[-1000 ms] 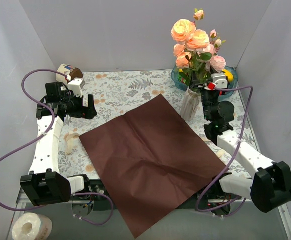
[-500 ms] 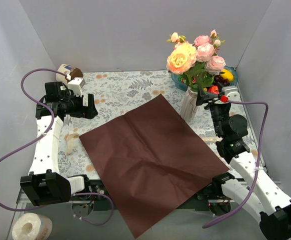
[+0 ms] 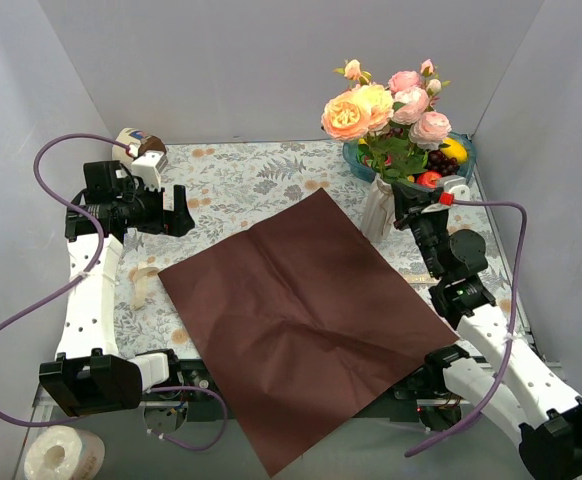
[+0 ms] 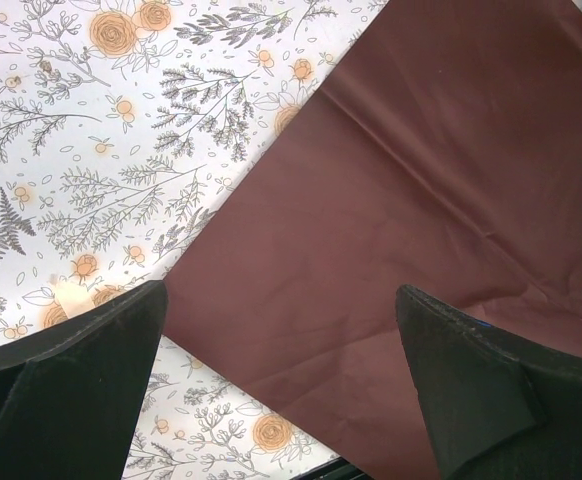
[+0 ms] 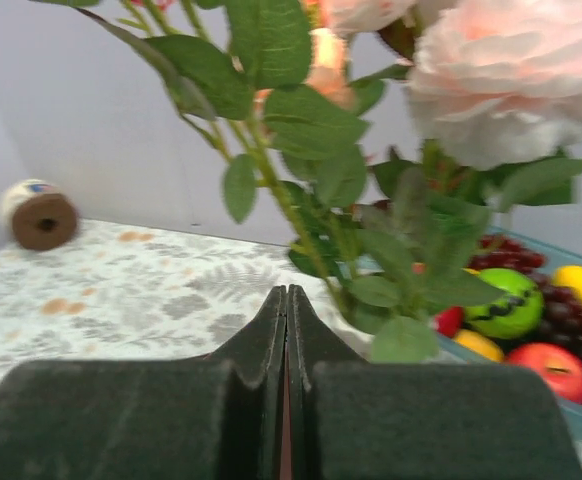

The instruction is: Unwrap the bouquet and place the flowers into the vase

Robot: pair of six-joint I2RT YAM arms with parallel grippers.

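1. The flowers stood in the vase at the upper right of the top view. Their stems were down in its mouth and the pink and peach heads spread above it.
2. The vase stood upright on the floral table cover, just beside the far right corner of the dark red paper and just in front of the blue bowl of fruit.
3. The dark red paper lay opened out flat across the middle of the frame, with its near corner hanging past the table's bottom edge.
4. The right gripper sat close to the right of the vase; whether it touched it could not be told. In the right wrist view its claw was pressed fully together with nothing between the fingers, and green stems and leaves rose just beyond the tips.
5. The left gripper hung at the left of the frame with its claw spread wide and empty. In the left wrist view it hung above the paper's left edge and the cover.
6. A cream ribbon lay on the cover at the lower left, beside the left arm.
7. A white roll with a brown core rested at the upper left corner of the cover.
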